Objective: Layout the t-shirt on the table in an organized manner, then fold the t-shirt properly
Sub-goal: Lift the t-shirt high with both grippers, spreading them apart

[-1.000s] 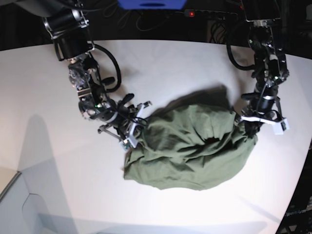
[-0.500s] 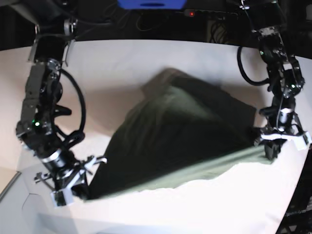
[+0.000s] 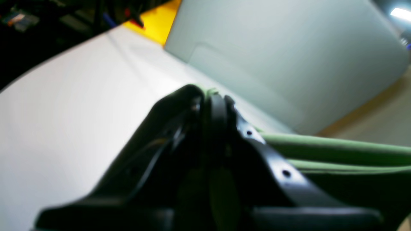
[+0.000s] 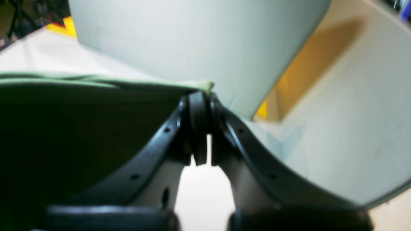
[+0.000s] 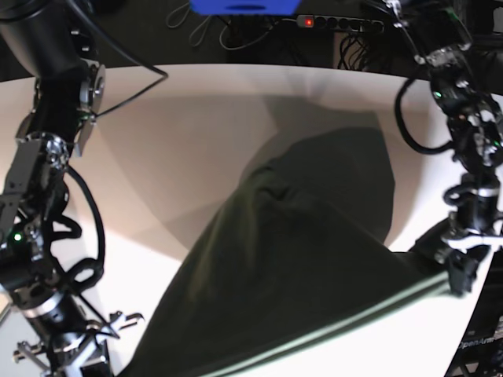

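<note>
Right end effector (image 4: 199,96): seen at the base view's lower left; its jaws were pressed together on a corner of the t-shirt's edge.
T-shirt (image 5: 291,283): olive-green cloth was held taut between the two end effectors, its near edge stretched in a straight line above the bench and the rest sloping away toward the bench's middle.
Bench (image 5: 196,118): white; a broad shadow was cast on it behind the shirt.
Left end effector (image 3: 210,98): seen at the base view's right; its jaws were clamped on the opposite corner of the same edge.

Both end effectors (image 3: 210,96) (image 4: 199,96) clamped, arms apart
</note>
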Controlling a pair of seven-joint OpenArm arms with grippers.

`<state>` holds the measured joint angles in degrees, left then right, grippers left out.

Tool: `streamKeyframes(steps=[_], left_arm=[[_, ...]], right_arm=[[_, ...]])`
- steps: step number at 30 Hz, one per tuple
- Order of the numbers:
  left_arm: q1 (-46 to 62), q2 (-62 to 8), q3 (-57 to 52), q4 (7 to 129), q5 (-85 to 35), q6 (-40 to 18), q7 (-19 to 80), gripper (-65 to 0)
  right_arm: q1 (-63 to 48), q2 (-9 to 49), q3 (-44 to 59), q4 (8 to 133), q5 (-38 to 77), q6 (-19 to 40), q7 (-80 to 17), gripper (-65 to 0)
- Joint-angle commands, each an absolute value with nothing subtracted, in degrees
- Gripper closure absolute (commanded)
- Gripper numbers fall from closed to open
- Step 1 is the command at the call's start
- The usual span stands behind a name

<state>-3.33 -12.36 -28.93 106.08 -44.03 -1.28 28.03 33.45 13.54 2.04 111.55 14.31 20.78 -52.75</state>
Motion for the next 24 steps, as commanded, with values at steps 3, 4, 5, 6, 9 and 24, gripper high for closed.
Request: streamKeyframes(steps=[3,4,5,6,9,24], left_arm=[[-7.78,-14.81,-29.76,105.63,-47.60,-0.04,25.45,-0.3],[-9.01,-15.43,-29.58,105.27,-48.13,-0.04,25.45,-0.3],[-10.07,-15.78,-29.49,104.75,-48.48,-0.04,25.54,-0.3],[-11.03,-15.87,-29.49,104.13,-48.48,-0.04,25.54,-0.3],[-14.81,-15.96,-27.65,101.14,-48.57,-0.04,25.19,-0.3],[-35.74,-16.57,-20.97,79.08,-50.86,-0.04,25.10,-0.4]], right_arm=[[38.73,14.73,1.98,112.22,12.70,19.91,-51.30,0.0],[39.87,14.73,1.19,112.22,12.62,19.91,-51.30,0.0],[40.84,14.73,0.31,112.22,12.62,19.91,-51.30,0.0],[41.71,14.73,-0.31,112.22,12.62,19.91,-51.21,0.0],[43.74,14.55,-1.54,111.78,12.44,19.65,-50.95,0.0],[53.67,11.82,-1.19,103.96,-4.35,19.47,-44.26,0.0]])
